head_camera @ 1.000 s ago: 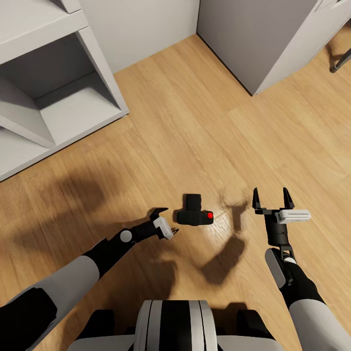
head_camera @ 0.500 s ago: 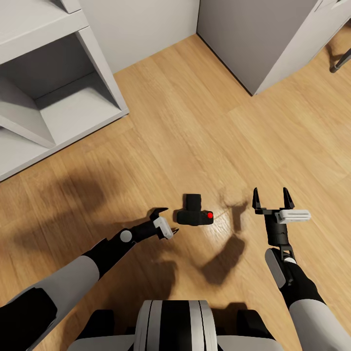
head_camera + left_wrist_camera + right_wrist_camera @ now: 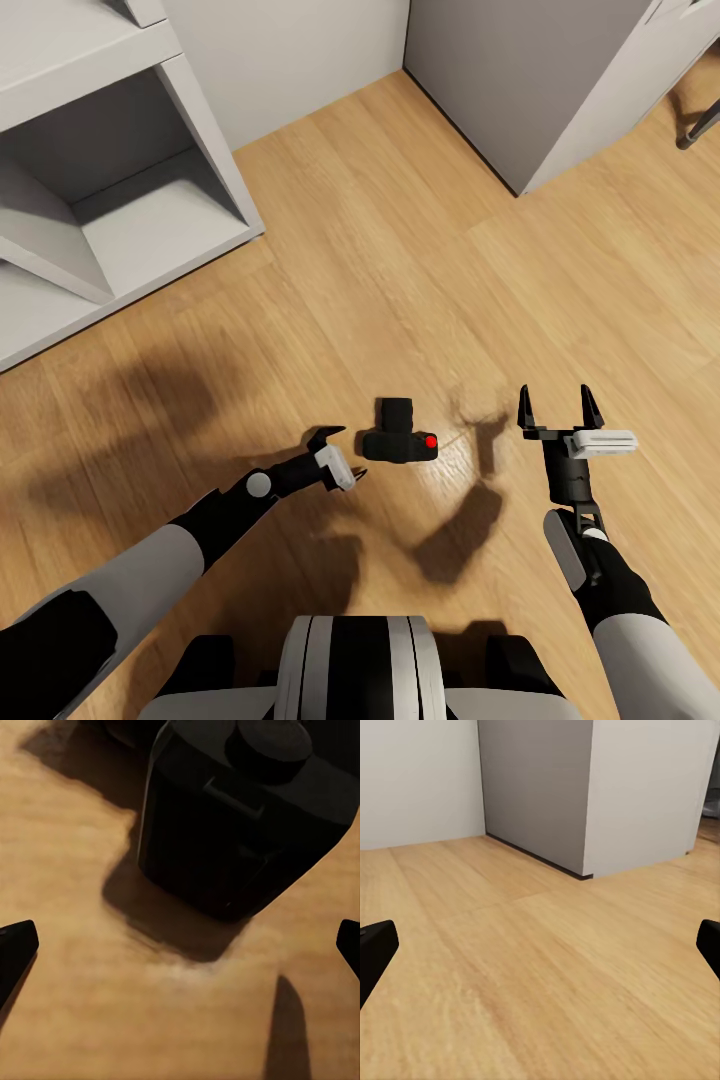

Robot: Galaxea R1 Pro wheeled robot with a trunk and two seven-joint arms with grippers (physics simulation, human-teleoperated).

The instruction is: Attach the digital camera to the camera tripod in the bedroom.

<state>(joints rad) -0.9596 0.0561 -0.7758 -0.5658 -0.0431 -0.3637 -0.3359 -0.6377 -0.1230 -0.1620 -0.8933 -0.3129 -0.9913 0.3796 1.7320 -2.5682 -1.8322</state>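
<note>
Head view: we see the left gripper [image 3: 340, 455] low over the wood floor [image 3: 420, 250], its jaws spread and empty, aimed at the camera [image 3: 399, 436], which sits on the floor just beside its fingertips without touching them. In the left wrist view the two fingertips [image 3: 16, 945] stand far apart at the picture's edges, and the camera [image 3: 240, 817] lies beyond them, casting a dark shadow on the boards. The camera's short lens barrel points away from the robot, and its red button [image 3: 431, 441] faces the right gripper [image 3: 559, 406]. That gripper is likewise spread and empty, fingers pointing forward, near the camera but apart from it. Farther out we note a white shelf unit [image 3: 110, 190] at left and a grey cabinet [image 3: 520, 80] ahead; the right wrist view shows the same cabinet [image 3: 585, 787] across bare floor.
</note>
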